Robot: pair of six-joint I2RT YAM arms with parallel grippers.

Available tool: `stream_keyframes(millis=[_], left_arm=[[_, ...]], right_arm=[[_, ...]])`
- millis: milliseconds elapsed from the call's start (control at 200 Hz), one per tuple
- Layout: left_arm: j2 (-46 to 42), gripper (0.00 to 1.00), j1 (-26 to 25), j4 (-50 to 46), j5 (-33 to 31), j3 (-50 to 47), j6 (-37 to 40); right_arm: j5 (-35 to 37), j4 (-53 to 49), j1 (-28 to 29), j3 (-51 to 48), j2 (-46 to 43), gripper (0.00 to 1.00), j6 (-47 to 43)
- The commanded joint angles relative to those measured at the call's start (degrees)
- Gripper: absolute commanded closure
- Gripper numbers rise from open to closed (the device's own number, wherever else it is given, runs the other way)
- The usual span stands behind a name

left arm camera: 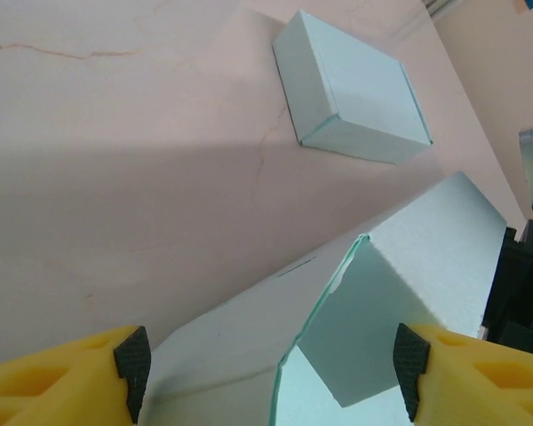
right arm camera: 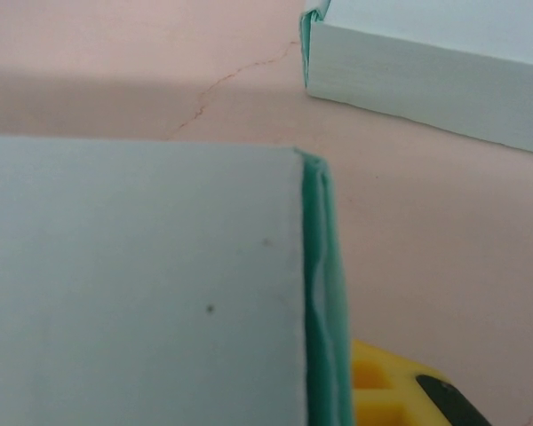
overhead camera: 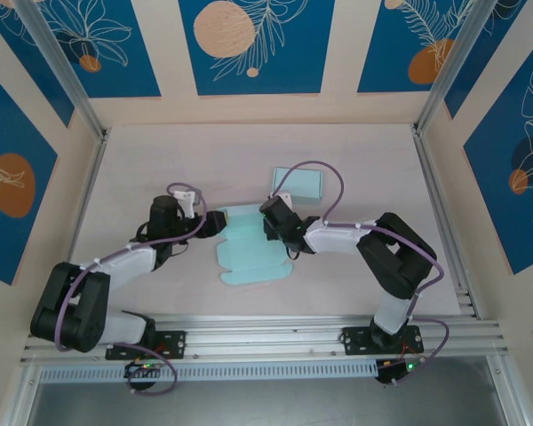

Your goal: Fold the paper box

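Entry: top view
- Light teal paper box blank (overhead camera: pixel 249 253) lies at the middle of the pale pink marbled tabletop (overhead camera: pixel 160 169), mostly flat, with its far end lifted
- A closed light teal paper box (overhead camera: pixel 300 182) sits at 1 o'clock from the blank, near it but apart
- My left gripper (overhead camera: pixel 215 222) is at the blank's 10 o'clock corner and my right gripper (overhead camera: pixel 274 233) at its 2 o'clock corner, facing each other across the lifted end

Entry: left wrist view
- My left gripper (left arm camera: pixel 271 368) is released: the yellow fingers (left arm camera: pixel 62 377) with their black pads stand wide apart at 8 and 4 o'clock
- A raised panel of the blank (left arm camera: pixel 409 257) slopes up between them toward 2 o'clock, a side flap folded inward beneath it
- I cannot tell whether either pad touches the paper
- The closed box (left arm camera: pixel 351 93) is at 1 o'clock, flat on the table (left arm camera: pixel 115 177)

Entry: right wrist view
- A panel of the blank (right arm camera: pixel 133 284) stands very close, running from 9 to 6 o'clock, its right edge doubled over and showing green
- One yellow finger (right arm camera: pixel 382 390) of mine shows at 5 o'clock, right against that folded edge; the paper covers the other
- I read this hand as clenched on the blank's edge
- A corner of the closed box (right arm camera: pixel 435 71) is at 1 o'clock, apart from the blank
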Motion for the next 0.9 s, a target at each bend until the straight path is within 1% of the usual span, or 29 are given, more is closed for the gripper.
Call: stream_keyframes(millis=[0, 70, 175, 235, 310, 485, 550, 590, 625, 690, 755, 895], left_arm=[[-2.0, 0.27, -0.7, 2.2, 2.0, -2.5, -2.7], [-3.0, 0.3, -0.7, 2.5, 1.8, -3.4, -3.7], [-5.0, 0.45, -0.7, 1.1, -1.1, -4.5, -4.0], [-5.6, 0.51, -0.7, 0.7, -2.8, -5.1, -4.1], [-6.0, 0.53, -0.6, 0.8, -3.6, -5.5, -4.8], [-5.6, 0.53, -0.7, 4.5, 0.1, -6.1, -6.8], [-5.7, 0.53, -1.2, 5.5, 0.0, -6.3, -8.4], [-6.0, 0.54, -1.9, 5.8, -1.1, -6.6, -9.0], [-6.4, 0.59, -3.0, 5.6, -3.0, -6.7, -9.2], [-7.2, 0.64, -5.3, 3.6, -7.8, -6.3, -8.4], [-7.6, 0.64, -7.1, 2.4, -11.5, -5.8, -7.7], [-6.4, 0.64, -8.7, 3.2, -14.3, -4.5, -8.1]], right_arm=[[-0.9, -1.7, 0.5, 1.4, 1.7, 0.81, 0.4], [-0.9, -1.9, 0.5, 1.7, 2.2, 0.81, 0.5], [-1.0, -2.1, 0.5, 2.1, 2.6, 0.81, 0.6], [-1.1, -2.2, 0.6, 2.3, 2.7, 0.81, 0.5], [-1.2, -2.2, 0.5, 2.4, 2.7, 0.81, 0.5], [-1.3, -2.3, 0.5, 2.7, 2.6, 0.81, 0.4], [-1.3, -2.3, 0.5, 2.9, 2.8, 0.81, 0.4], [-1.5, -2.4, 0.5, 3.2, 3.0, 0.81, 0.3], [-1.4, -2.4, 0.5, 3.4, 3.2, 0.81, 0.4], [-1.4, -2.9, 0.7, 4.1, 3.6, 0.81, 0.2], [-1.4, -3.3, 0.9, 4.7, 4.1, 0.81, 0.2], [-1.3, -4.0, 1.4, 5.5, 4.4, 0.81, 0.3]])
